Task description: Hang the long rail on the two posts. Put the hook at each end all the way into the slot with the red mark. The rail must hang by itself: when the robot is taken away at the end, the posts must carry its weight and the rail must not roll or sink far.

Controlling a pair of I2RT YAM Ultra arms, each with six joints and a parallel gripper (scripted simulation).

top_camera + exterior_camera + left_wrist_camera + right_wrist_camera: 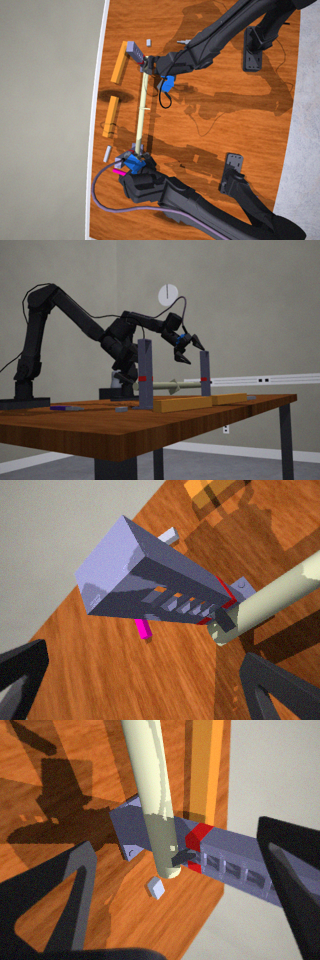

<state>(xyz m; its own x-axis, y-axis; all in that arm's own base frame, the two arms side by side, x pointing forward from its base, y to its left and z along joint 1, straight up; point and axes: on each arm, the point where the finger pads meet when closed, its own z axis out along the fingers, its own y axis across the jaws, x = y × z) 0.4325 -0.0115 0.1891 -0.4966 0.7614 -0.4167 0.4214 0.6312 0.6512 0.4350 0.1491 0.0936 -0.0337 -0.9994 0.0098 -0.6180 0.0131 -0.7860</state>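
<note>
The long pale rail (pixel 141 116) (pixel 160 385) (pixel 280 591) (pixel 146 765) lies roughly level above the table, across two grey-blue posts. The right arm's post (pixel 131 47) (pixel 145 361) (pixel 235 847) and the left arm's post (pixel 205 369) (pixel 172 577) stand upright. A dark hook (pixel 225 619) (pixel 184 857) at each rail end reaches into its post's face by the red mark; its depth is hidden. My left gripper (pixel 148 656) (pixel 197 356) is open and empty, above the rail near its post's top. My right gripper (pixel 171 838) is open and backed off from the rail end, not gripping it.
Two orange bars (pixel 118 63) (pixel 110 116) lie on the far side of the posts from the arms. A magenta stick (pixel 119 171) (pixel 143 629) and a white block (pixel 107 153) (pixel 169 536) lie near the left arm's post. A small grey block (pixel 148 42) (pixel 121 409) lies near the right arm's post.
</note>
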